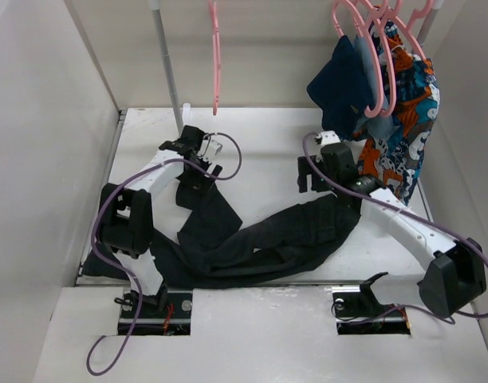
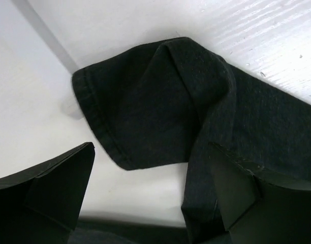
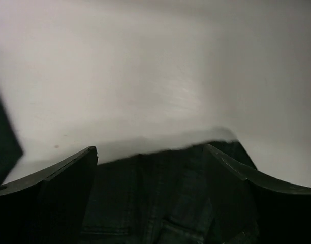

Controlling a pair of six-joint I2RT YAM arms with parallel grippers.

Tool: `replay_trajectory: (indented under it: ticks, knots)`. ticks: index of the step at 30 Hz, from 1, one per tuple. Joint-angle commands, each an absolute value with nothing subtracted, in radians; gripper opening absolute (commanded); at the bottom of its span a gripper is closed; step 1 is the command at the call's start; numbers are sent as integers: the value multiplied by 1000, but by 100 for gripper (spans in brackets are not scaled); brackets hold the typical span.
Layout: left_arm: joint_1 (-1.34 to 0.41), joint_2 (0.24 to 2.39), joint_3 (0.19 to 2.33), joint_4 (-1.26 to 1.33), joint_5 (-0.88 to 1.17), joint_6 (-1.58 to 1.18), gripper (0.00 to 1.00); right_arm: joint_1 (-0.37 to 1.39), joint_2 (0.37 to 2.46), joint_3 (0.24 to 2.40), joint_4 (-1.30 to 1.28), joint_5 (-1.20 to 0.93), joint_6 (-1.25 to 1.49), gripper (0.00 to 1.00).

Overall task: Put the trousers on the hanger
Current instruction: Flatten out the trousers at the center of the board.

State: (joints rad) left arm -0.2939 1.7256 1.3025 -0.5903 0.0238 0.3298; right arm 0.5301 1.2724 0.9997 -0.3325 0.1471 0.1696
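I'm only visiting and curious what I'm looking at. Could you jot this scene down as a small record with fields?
trousers: black, lying crumpled on the white table, between the two arms
hanger: single, pink, hanging bare at the back, apart from the trousers
left gripper: open, over a leg cuff
right gripper: open, over the trousers' wider end
other clothes: navy garment and patterned cloth on bunched pink hangers, back right
progress: trousers not yet on the hanger

We've got plain black trousers (image 1: 252, 239), a pink hanger (image 1: 216, 56), a navy garment (image 1: 340, 80), a busy orange-blue-white patterned cloth (image 1: 399, 136), a white table (image 1: 260, 136) and purple cables (image 1: 108, 351).
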Motion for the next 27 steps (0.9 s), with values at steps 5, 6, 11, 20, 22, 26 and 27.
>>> replay_trajectory:
  ticks: [5, 6, 11, 20, 22, 26, 27]
  knots:
    - [-403, 1778, 1329, -549, 58, 305, 85, 419, 1341, 997, -552, 215, 362, 89]
    - [-413, 1789, 1315, -549, 58, 305, 74, 419, 1341, 997, -564, 224, 371, 89]
    - [-422, 1841, 1284, -528, 5, 295, 14, 333, 1206, 867, -595, 223, 408, 89]
    - [-400, 1732, 1263, -523, -46, 295, 0, 272, 1029, 634, -575, 36, 497, 86]
    - [-400, 1723, 1262, -532, -35, 295, 0, 281, 1020, 594, -551, 17, 497, 80]
    - [-400, 1686, 1262, -560, -35, 285, 0, 281, 1020, 571, -508, -12, 486, 69]
    - [-400, 1677, 1262, -560, -35, 285, 0, 281, 1020, 571, -497, -23, 477, 68]
